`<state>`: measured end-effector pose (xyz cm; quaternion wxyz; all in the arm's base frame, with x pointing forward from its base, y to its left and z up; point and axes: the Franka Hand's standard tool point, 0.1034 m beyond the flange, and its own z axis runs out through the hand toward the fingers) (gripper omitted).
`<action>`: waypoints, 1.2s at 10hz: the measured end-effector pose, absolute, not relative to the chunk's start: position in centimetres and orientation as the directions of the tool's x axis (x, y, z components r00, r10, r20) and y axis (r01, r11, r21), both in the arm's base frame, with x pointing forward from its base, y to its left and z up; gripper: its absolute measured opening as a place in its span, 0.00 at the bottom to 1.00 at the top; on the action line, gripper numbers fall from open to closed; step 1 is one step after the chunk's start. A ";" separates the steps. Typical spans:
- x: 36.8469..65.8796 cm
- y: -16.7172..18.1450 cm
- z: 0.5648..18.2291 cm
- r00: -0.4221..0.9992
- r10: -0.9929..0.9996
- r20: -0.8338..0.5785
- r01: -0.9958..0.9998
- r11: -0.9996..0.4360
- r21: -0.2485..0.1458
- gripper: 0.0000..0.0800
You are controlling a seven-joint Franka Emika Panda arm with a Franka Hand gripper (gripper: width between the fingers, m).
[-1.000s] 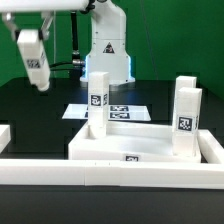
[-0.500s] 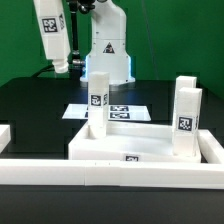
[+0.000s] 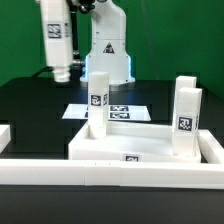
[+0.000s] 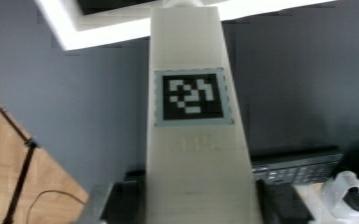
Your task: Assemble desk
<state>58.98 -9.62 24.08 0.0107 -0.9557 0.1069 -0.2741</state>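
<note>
My gripper [image 4: 202, 203] is shut on a white square-post desk leg [image 4: 194, 130] with a black-and-white tag. In the exterior view this leg [image 3: 56, 40] hangs nearly upright in the air at the upper left, above the black table. The hand itself is cut off by the picture's top edge. The white desk top [image 3: 130, 152] lies low at the front, recessed face up. Three more legs stand upright on it, one at its far left corner [image 3: 97, 100] and two at its right side [image 3: 186, 118]. The held leg is left of and higher than the far left one.
The marker board [image 3: 122, 111] lies on the black table behind the desk top. Long low white border bars [image 3: 110, 177] run along the front and sides. The robot's white base [image 3: 108, 50] stands at the back.
The held leg has moved toward the exterior view's right and slightly up. It has turned from tilted to nearly upright. The desk top and its three legs have not moved.
</note>
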 end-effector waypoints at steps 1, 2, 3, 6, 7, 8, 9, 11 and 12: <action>59.8 -9.1 23.5 0.830 -0.205 0.519 -0.195 -0.978 -0.075 0.36; 60.5 -8.5 22.9 0.833 -0.206 0.514 -0.196 -0.978 -0.074 0.36; 60.8 -8.3 22.0 0.841 -0.197 0.504 -0.190 -0.980 -0.065 0.36; 60.6 -7.9 21.4 0.846 -0.220 0.485 -0.215 -0.974 -0.066 0.36; 60.6 -7.9 21.3 0.846 -0.221 0.485 -0.217 -0.974 -0.066 0.36; 60.6 -7.9 21.3 0.847 -0.221 0.484 -0.216 -0.974 -0.066 0.36; 60.6 -8.1 21.2 0.846 -0.215 0.487 -0.214 -0.975 -0.060 0.36; 59.9 -8.8 18.6 0.846 -0.200 0.494 -0.221 -0.975 -0.016 0.36; 60.0 -8.6 17.2 0.849 -0.188 0.495 -0.219 -0.976 0.006 0.36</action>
